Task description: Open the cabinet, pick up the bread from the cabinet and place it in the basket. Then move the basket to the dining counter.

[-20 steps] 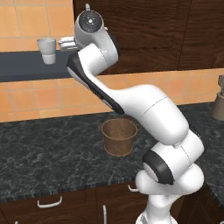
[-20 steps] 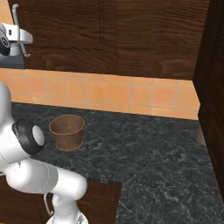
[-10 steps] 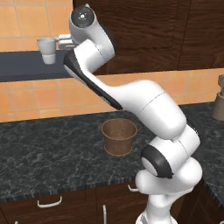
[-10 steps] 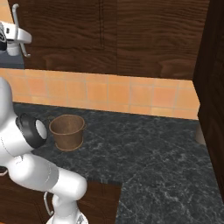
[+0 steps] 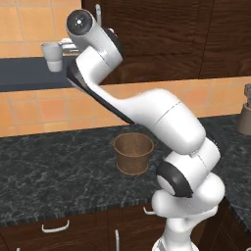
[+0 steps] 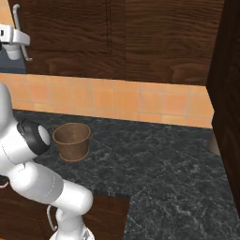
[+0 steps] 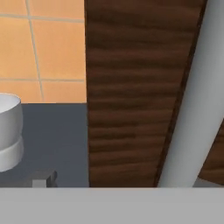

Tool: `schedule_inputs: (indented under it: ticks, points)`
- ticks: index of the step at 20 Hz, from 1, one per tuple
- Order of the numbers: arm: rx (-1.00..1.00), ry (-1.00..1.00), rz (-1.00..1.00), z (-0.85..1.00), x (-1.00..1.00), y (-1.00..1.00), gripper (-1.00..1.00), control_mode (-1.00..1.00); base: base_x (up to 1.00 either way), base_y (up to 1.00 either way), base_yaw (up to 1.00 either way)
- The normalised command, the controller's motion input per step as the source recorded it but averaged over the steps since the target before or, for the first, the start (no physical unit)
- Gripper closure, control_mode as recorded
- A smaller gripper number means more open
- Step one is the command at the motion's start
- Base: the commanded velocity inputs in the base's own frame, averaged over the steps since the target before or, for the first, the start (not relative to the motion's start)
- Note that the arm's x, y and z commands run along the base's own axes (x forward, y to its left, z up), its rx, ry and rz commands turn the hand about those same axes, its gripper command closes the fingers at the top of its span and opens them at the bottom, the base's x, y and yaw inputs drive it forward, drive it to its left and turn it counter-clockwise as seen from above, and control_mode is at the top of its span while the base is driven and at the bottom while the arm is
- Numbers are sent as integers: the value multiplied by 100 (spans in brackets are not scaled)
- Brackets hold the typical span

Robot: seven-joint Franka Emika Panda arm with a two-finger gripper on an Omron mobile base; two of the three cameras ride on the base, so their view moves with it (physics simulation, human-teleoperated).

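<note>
The arm is reaching up and to the left so that the gripper is presenting itself at the cabinet, whose door is closed. In the hand view, the silver bar handle is standing very close on one side, just beside the dark door edge; the jaws are standing fully apart and gripping nothing, which suits closing around the handle before a pull. The bread is presumably behind the door and cannot be confirmed. The basket is sitting upright and empty on the black marbled tabletop, below the cabinet, where it is positioned to receive the roll. A white cup is resting on a dark shelf left of the cabinet.
</note>
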Motion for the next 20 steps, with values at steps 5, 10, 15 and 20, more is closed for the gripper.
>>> schedule_inputs:
  ticks: [5,10,15,20]
  points:
    - [0,-11,0,-34,26,-42,-100,-100,0,0,0]
    - [0,-12,1,-5,27,-29,-100,-100,0,0,0]
    - [2,-13,3,-2,47,0,100,-100,0,0,0]
    - [4,-6,1,0,47,0,100,-100,0,0,0]
